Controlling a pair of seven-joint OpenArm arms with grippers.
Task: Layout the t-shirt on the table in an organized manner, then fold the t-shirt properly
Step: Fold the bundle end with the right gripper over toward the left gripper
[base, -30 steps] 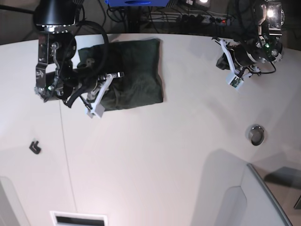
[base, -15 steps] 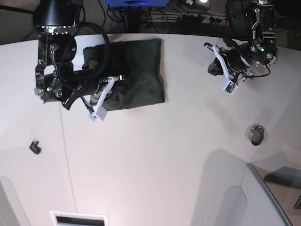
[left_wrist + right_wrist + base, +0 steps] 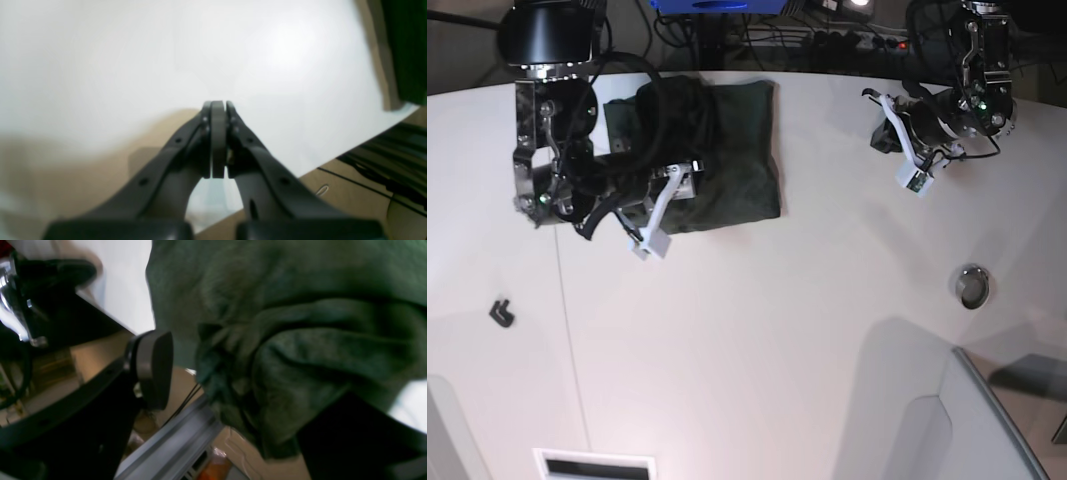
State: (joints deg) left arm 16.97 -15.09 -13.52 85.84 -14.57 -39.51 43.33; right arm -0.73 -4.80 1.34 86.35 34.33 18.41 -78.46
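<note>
On the table (image 3: 747, 330), far side: folded t-shirt (image 3: 732, 160).
Right gripper (image 3: 213, 373) jaws stand parted, cloth bunched between them, not pinched; left gripper (image 3: 218, 140) is fully closed, empty, well apart.

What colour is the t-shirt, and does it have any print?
Plain dark green t-shirt, no print visible; base view shows it best.

right tool (image 3: 233, 373) opened, moved right | t-shirt (image 3: 727, 160) left edge bunched up | left arm moved slightly toward t-shirt
</note>
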